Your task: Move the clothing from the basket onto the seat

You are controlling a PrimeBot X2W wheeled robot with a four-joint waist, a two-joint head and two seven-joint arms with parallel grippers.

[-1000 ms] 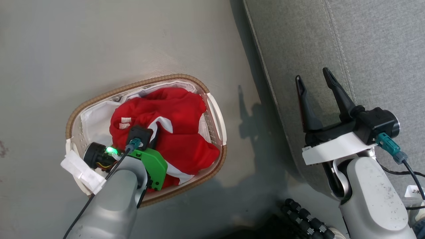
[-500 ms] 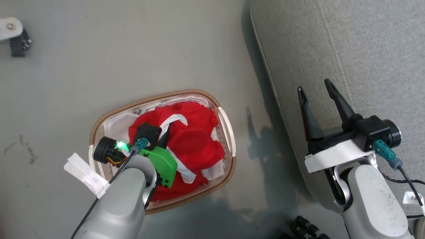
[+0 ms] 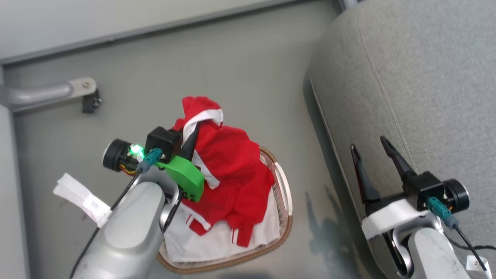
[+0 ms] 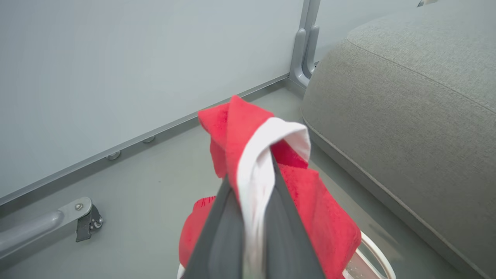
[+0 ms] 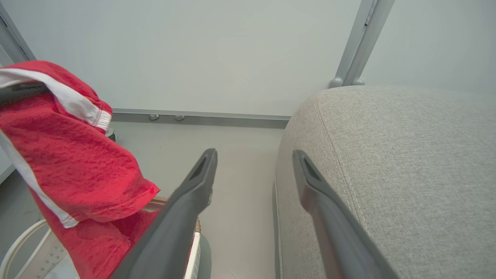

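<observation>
- The left hand [image 3: 197, 126] is clenched on the clothing [image 3: 232, 170]. Its two dark fingers [image 4: 221, 232] pinch a fold of bright red fabric with a white trim band between them.
- In the head view the gripped fold stands just past the fingertips, towards 12 o'clock. The rest of the garment hangs from the hand towards 5 o'clock, over the basket [image 3: 285, 228].
- The basket sits on the grey floor [image 3: 240, 66] at about 6 o'clock in the head view, its brown woven rim showing along the near and right sides.
- A white liner sheet [image 3: 217, 242] lies inside the basket, and red ends with white stripes hang over it. I cannot tell whether they touch it.
- The seat [image 3: 418, 77], a large grey woven cushion with a stitched seam, takes up the 2 to 4 o'clock part of the head view, apart from the basket with bare floor between.
- The right hand [image 3: 368, 143] is released, jaws spread and holding nothing. It hovers at 4 o'clock over the seat's left edge, fingers pointing to 12 o'clock.
- A grey metal leg [image 3: 46, 93] with a black foot lies at 10 o'clock, well apart from the basket.
</observation>
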